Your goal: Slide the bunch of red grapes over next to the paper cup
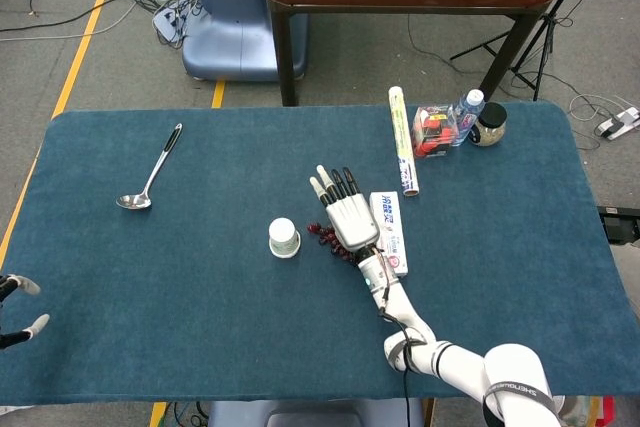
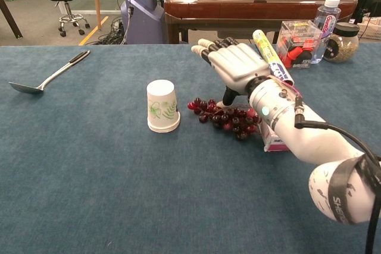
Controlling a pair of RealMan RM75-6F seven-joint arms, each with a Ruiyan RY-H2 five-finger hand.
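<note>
Right hand [image 2: 235, 63] flat, fingers spread, gripping nothing, thumb down behind grapes [image 2: 223, 117], which lie just right of paper cup [image 2: 162, 106], small gap left. Nudge low & slow w/ palm edge so cup isn't tipped. Blue felt table [image 1: 150, 277]; wooden table beyond. Left hand [image 1: 20, 307] at table's near-left edge, fingers apart, empty.

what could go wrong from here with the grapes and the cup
The paper cup stands upside down and looks light; if the right hand pushes the red grapes too far, it may slide or tip. The hand lies flat over the bunch with fingers spread, not gripping, so the grapes may roll or drag unevenly. The boxed tube lies close beside the wrist and might get nudged.
</note>
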